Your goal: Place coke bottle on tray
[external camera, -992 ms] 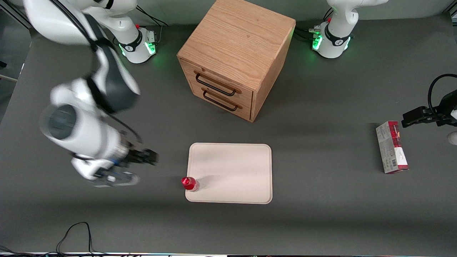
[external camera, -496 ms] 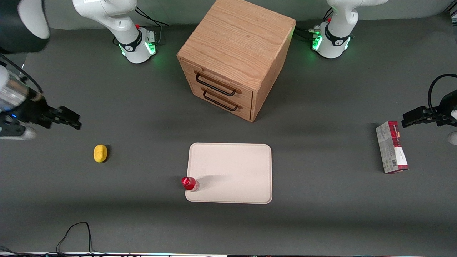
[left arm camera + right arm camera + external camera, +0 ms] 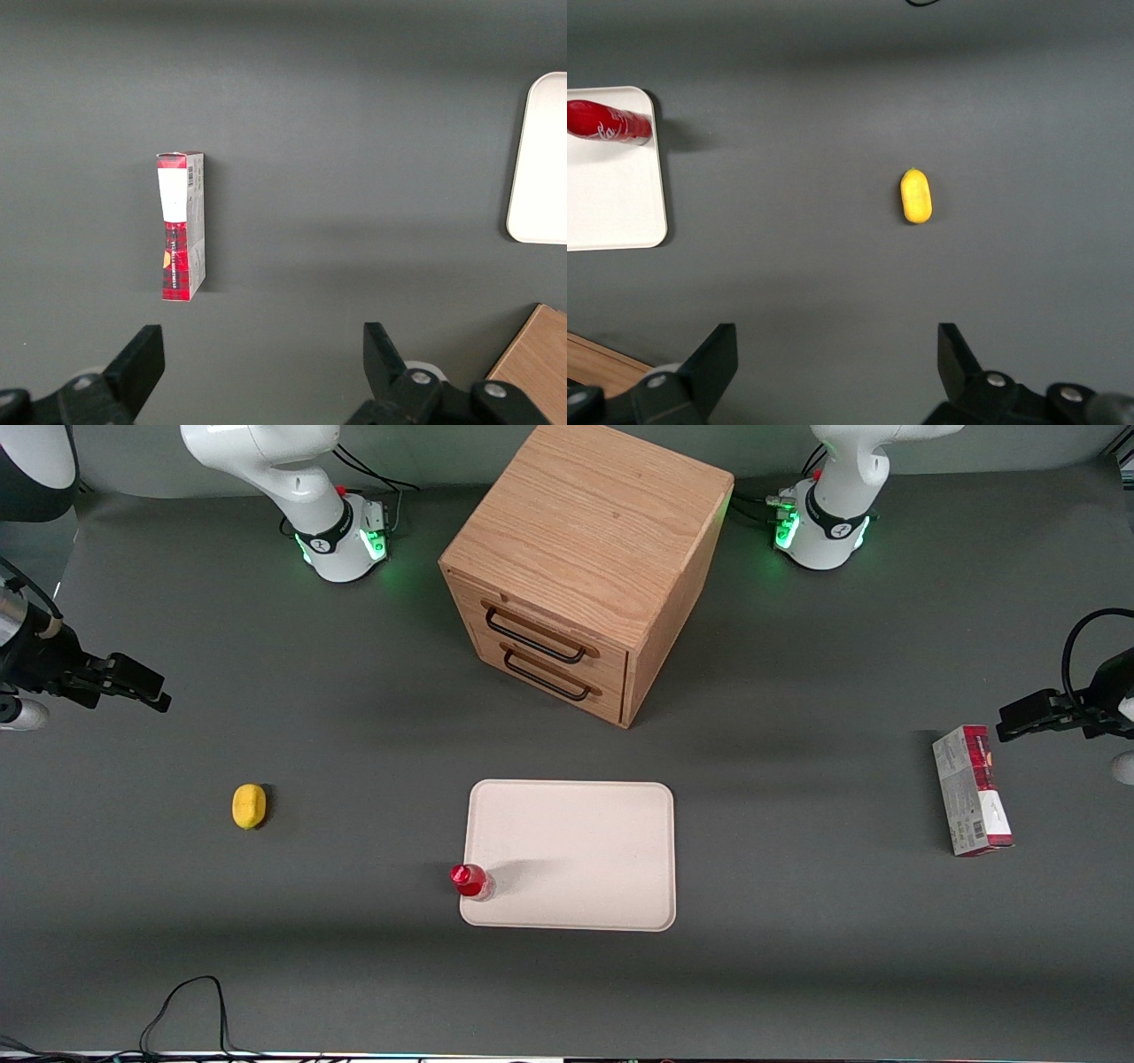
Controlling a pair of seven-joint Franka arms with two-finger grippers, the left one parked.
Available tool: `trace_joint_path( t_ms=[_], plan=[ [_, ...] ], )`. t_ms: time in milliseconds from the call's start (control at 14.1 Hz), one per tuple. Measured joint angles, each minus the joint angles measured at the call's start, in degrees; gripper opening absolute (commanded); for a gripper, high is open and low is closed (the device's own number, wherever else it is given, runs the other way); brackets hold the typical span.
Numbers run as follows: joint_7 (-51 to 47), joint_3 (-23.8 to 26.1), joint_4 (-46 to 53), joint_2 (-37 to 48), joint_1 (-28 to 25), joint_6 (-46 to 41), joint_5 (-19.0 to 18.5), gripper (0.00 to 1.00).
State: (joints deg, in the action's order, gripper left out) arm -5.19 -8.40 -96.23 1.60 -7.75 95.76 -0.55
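Pulled back toward its own end of the surface, the claw hangs spread and empty, well apart from the tray, where the coke bottle stands upright at a corner; best left undisturbed, I judge.

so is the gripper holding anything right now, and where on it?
Nothing. The gripper is open and empty at the working arm's end of the table; the coke bottle stands on the tray corner.
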Motion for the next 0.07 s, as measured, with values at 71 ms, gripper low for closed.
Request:
trace_joint_path(
  t_ms=[71],
  plan=[
    [0.0, 0.0, -0.1, 0.0, 0.0, 0.0, 0.0, 1.00]
  ],
)
